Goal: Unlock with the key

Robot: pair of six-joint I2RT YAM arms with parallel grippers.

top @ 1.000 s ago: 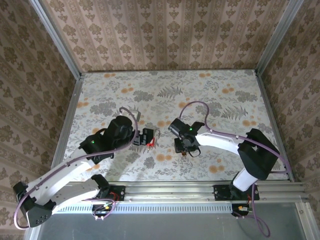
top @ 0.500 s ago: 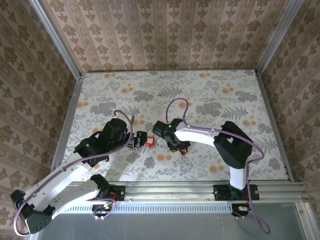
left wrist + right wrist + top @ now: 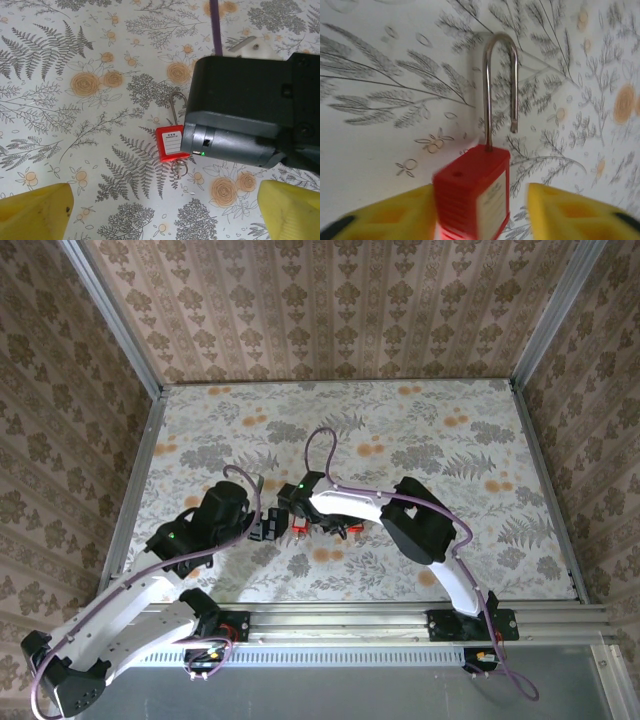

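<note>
Red padlock (image 3: 170, 144) half under black arm (image 3: 240, 95)

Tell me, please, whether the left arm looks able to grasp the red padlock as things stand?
Probably not cleanly. The left end effector hangs open over the red padlock, but the right arm's wrist covers part of it and the right end effector straddles another one.
</note>
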